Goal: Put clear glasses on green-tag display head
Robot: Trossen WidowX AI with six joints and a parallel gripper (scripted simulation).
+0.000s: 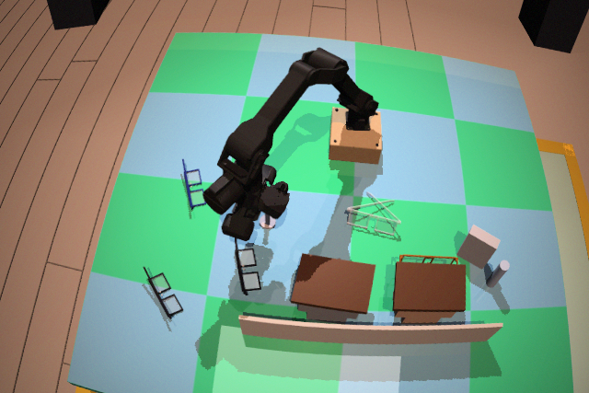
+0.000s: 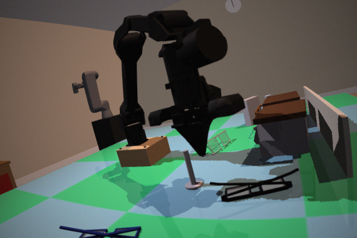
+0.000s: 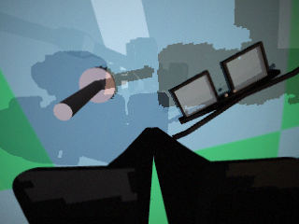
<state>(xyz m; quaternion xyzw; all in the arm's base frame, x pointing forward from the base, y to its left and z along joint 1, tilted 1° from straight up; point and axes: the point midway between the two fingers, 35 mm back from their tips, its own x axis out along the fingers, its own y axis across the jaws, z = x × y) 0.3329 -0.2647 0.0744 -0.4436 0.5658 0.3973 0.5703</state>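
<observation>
The clear glasses [image 1: 380, 216] [image 2: 216, 140] rest on the checkered table between the arm's base and two brown-topped blocks, which look like the display heads: one on the left [image 1: 332, 283] and one on the right [image 1: 430, 286]. An orange frame [image 1: 428, 258] shows along the right head's edge facing the arm base. Their faces and any green tag cannot be made out. My gripper [image 2: 202, 154] [image 3: 151, 133] is shut and empty, pointing down above the table near the pink stand, away from the clear glasses. In the top view its fingertips are hidden by the arm.
A pink stand [image 1: 267, 223] [image 2: 189, 167] [image 3: 98, 86] is near the gripper. Black glasses [image 1: 241, 271] [image 2: 227, 198] lie beside it; another black pair [image 1: 158, 296] and blue glasses [image 1: 187, 184] lie left. A long panel [image 1: 371, 331] borders the heads. A pinkish block [image 1: 478, 246] and cylinder [image 1: 498, 273] stand right.
</observation>
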